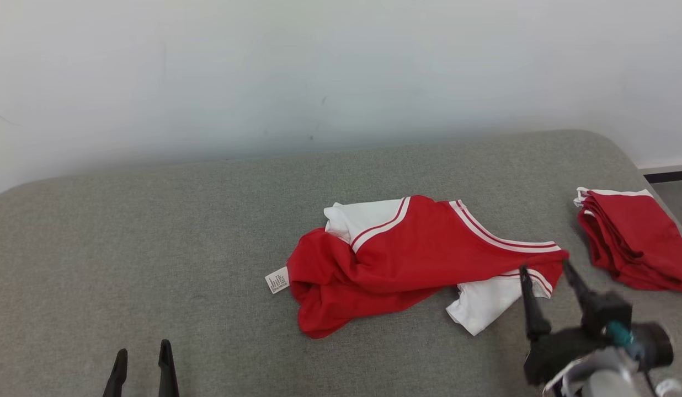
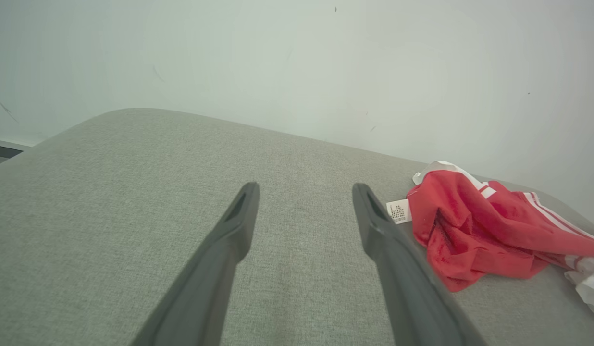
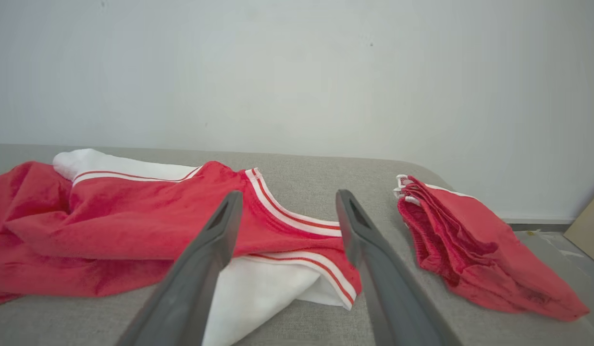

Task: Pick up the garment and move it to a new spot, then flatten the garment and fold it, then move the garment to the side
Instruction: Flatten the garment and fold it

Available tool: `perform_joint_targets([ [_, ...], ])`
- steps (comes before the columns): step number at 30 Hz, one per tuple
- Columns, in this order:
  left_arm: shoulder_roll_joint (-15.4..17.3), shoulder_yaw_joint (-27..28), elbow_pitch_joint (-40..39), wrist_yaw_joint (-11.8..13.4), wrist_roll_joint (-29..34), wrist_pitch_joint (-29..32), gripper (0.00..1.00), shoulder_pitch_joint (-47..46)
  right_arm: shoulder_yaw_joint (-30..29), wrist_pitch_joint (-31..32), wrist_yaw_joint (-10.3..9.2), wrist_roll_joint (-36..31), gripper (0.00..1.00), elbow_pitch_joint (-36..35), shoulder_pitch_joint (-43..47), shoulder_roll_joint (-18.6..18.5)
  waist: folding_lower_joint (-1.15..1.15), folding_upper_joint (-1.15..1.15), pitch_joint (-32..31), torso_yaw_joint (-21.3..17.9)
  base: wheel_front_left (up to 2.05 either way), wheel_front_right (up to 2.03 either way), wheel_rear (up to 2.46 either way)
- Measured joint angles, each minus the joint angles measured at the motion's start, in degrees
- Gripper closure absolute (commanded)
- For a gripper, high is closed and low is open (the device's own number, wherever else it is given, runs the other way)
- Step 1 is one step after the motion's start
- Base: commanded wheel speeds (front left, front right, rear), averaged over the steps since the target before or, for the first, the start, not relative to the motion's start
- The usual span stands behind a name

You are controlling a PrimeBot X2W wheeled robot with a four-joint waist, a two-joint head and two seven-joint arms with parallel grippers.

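My right gripper (image 1: 544,266), jaws spread and empty, hovers at the striped right end of the crumpled garment (image 1: 396,259) lying on the grey cushion (image 1: 153,248), my left gripper (image 1: 143,347) likewise spread well off its label end; flattening appears due, requiring each to pinch an opposite edge.

Looks like a bare indoor test rm, not a lived-in home: grey fabric-covered pad (image 1: 153,248) w/ rounded corners, set vs. a plain, scuffed white wall (image 1: 319,66). Dark skirting (image 1: 669,176) far right. One crumpled garment (image 1: 407,259) mid-pad, folded red stack (image 1: 633,242) at right.
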Motion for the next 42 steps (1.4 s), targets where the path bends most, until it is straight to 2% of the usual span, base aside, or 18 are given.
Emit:
perform_joint_targets([
  [2, 0.00, -0.02, -0.08, 0.01, 0.01, 0.00, 0.00, 0.12, -0.96, 0.00, 0.00, -2.41, 0.00, -4.25, 4.23, 2.10, 0.00, 0.00, -0.07, 0.01, 0.00, 0.00, 0.00],
  [7, 0.00, -0.01, -0.13, 0.16, 0.01, 0.01, 0.00, 0.26, -1.56, 2.98, 0.00, -3.43, 0.00, -8.14, 10.12, 4.31, 0.00, 0.00, -0.14, 0.15, 0.00, 0.00, 0.00],
  [11, 0.00, -0.02, -0.26, 0.18, 0.01, 0.01, 0.00, 0.29, -1.55, 7.40, 0.00, -2.97, 0.00, -10.01, 9.33, 4.71, 0.00, 0.00, 0.21, 0.31, 0.00, 0.00, 0.00],
  [14, 0.00, -0.09, -0.40, 0.15, 0.02, 0.00, 0.00, 0.21, -1.00, 12.68, 0.00, -1.27, 0.00, -9.64, 5.50, 4.75, 0.00, 0.00, 0.77, 0.51, 0.00, 0.00, 0.00],
  [16, -0.01, -0.23, -0.46, 0.02, 0.04, 0.00, 0.00, -0.13, -0.22, 16.63, 0.00, 1.26, 0.00, -8.46, 1.86, 4.45, 0.00, 0.00, 1.28, 0.74, 0.00, 0.00, 0.00],
  [21, 0.00, -0.73, -0.63, -0.45, 0.41, 0.00, 0.00, -1.58, 1.23, 23.50, 0.01, 3.24, 0.00, -3.80, -7.49, 0.46, 0.01, 0.00, 3.19, 1.80, 0.00, 0.00, 0.00],
  [28, 0.00, -1.69, -0.96, -1.44, 0.56, 0.00, 0.00, -5.28, 0.33, 30.03, 0.01, 4.88, 0.00, 5.55, -18.97, -3.33, 0.01, 0.00, 7.54, 4.50, 0.00, 0.00, 0.00],
  [34, 0.00, -2.60, -1.24, -2.30, 0.54, 0.01, 0.00, -8.23, -1.02, 34.78, 0.01, 5.84, 0.00, 12.96, -23.77, -5.50, 0.02, 0.01, 11.28, 8.11, 0.00, 0.00, 0.00],
  [41, 0.01, -2.99, -1.36, -2.34, 0.36, 0.01, 0.00, -10.33, -0.18, 36.94, 0.01, 8.90, 0.00, 17.17, -26.11, -5.90, 0.02, 0.01, 14.87, 11.99, 0.00, 0.00, 0.00],
  [42, 0.00, -3.00, -1.36, -2.34, 0.36, 0.01, 0.00, -10.50, -0.03, 37.13, 0.01, 9.36, 0.06, 17.58, -26.24, -5.88, 0.02, 0.01, 15.25, 12.37, 0.00, 0.00, 0.00],
])
